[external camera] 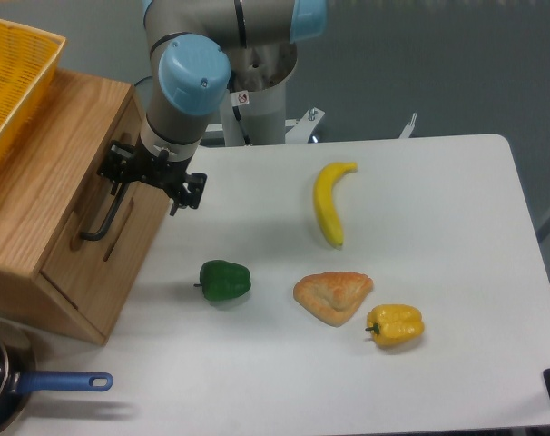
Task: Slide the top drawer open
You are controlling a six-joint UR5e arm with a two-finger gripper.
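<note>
The top drawer (93, 194) is the light wood front panel on the slanted face of the cabinet at the left, and it sits flush in the cabinet. Its long black bar handle (106, 214) runs diagonally down the panel. My gripper (153, 178) hangs at the upper end of the handle with its black fingers spread wide. One finger (117, 165) is over the cabinet face by the handle's top end and the other finger (193, 188) is over the table. The gripper is open and holds nothing.
A yellow basket (10, 73) rests on the cabinet top (48, 154). On the white table (456, 200) lie a banana (329, 204), a green pepper (225, 281), a pastry (333, 295) and a yellow pepper (395, 325). A blue-handled pan (12, 386) sits at the bottom left.
</note>
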